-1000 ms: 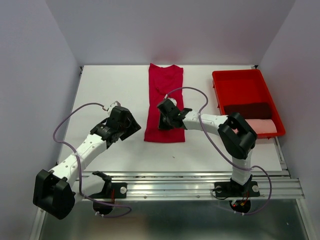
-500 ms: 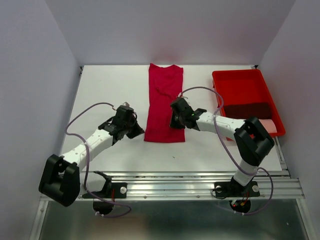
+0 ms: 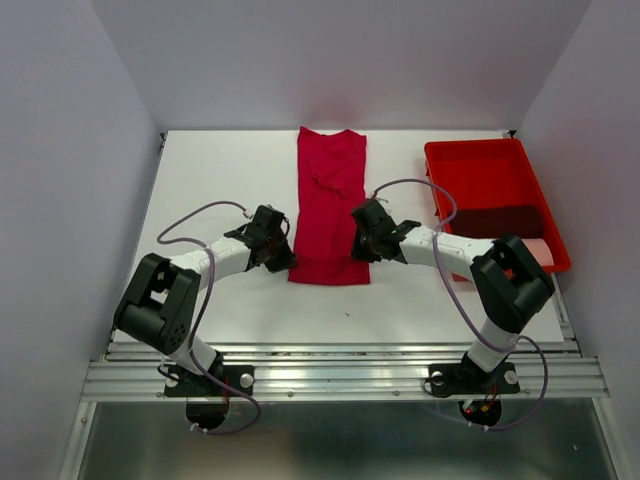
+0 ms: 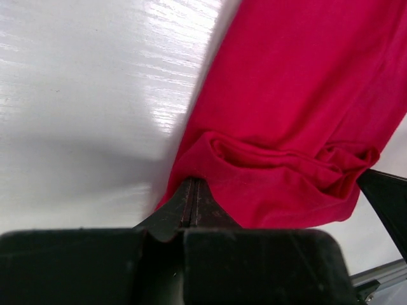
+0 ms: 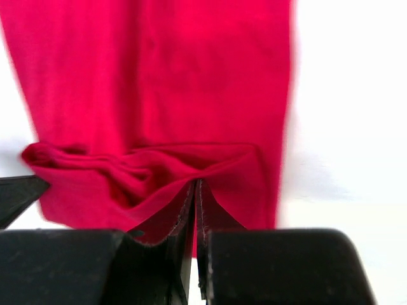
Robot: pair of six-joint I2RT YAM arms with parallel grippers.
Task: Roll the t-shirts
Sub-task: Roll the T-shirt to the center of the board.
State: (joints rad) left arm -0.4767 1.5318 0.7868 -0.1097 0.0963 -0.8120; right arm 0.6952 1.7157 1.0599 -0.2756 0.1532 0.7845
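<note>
A bright crimson t-shirt (image 3: 328, 195) lies folded into a long strip down the middle of the white table (image 3: 220, 180). Its near hem is turned over into a small bunched fold (image 4: 273, 165). My left gripper (image 3: 284, 261) is at the hem's left corner, its jaws (image 4: 193, 185) shut with the cloth edge at their tips. At the right corner my right gripper (image 3: 361, 250) is shut too, and the crimson cloth (image 5: 159, 76) puckers into its tips (image 5: 195, 185). A dark maroon t-shirt (image 3: 495, 220) and a pale pink t-shirt (image 3: 545, 252) lie in the tray.
A glossy red plastic tray (image 3: 480, 165) stands at the right of the table. Grey walls close in the back and both sides. The metal rail (image 3: 350, 372) holding both arm bases runs along the near edge.
My left gripper has swung right to the shirt's near-left corner and shut there. The right gripper has shifted right to the near-right corner. The near hem is now turned over and bunched.
</note>
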